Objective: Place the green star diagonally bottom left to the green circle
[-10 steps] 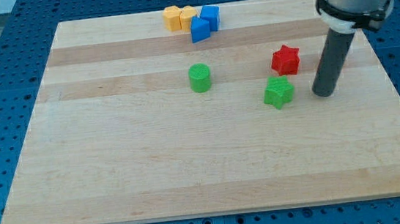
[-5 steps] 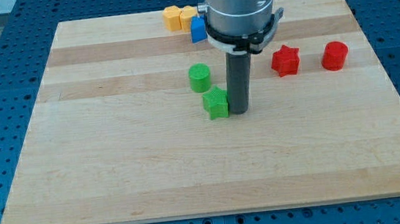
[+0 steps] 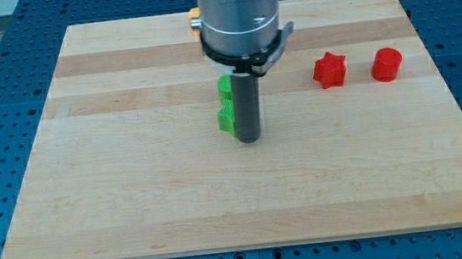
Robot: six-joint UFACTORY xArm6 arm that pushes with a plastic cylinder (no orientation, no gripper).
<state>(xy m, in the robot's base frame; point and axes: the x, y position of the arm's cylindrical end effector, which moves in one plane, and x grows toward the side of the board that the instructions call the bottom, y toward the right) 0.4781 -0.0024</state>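
The green star lies near the board's middle, mostly hidden behind my rod. The green circle sits just above it toward the view's top, also largely covered by the rod. Only their left edges show. My tip rests on the board right against the star's right side, slightly below it.
A red star and a red cylinder lie at the view's right. An orange block peeks out at the top edge beside the arm's body; the other blocks there are hidden. The wooden board sits on a blue pegboard.
My tip swept from the view's right to the middle, pushing the green star left until it sits just below the green circle. The red cylinder came into view.
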